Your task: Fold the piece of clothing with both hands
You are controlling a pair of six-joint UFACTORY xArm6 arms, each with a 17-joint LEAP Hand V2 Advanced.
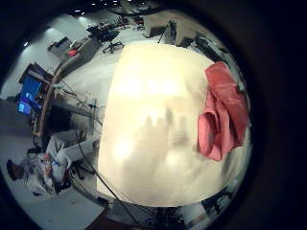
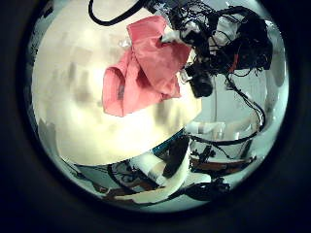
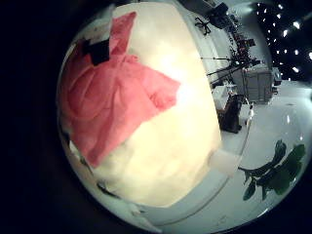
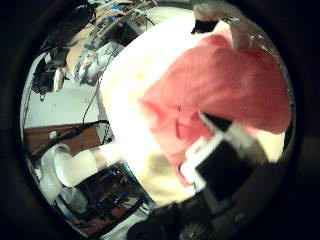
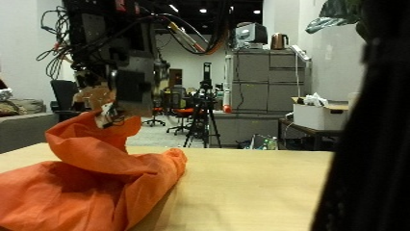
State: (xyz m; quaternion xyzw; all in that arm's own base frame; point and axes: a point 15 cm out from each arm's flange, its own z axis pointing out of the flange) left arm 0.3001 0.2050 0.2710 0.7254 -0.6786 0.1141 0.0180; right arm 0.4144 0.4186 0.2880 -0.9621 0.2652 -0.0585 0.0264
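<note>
One hand [image 5: 113,104] pinches a raised corner of the orange garment [image 5: 89,183] heaped on the worktop [image 5: 243,192]; which hand is unclear.

no legible text, no labels, nos. or signs in any view

Garment [image 5: 89,178], orange, crumpled, unfolded.
Lies heaped on the pale table [image 5: 256,192] near one edge; one corner is drawn up into a peak above the table, the rest spreads rumpled in loose folds.
</note>
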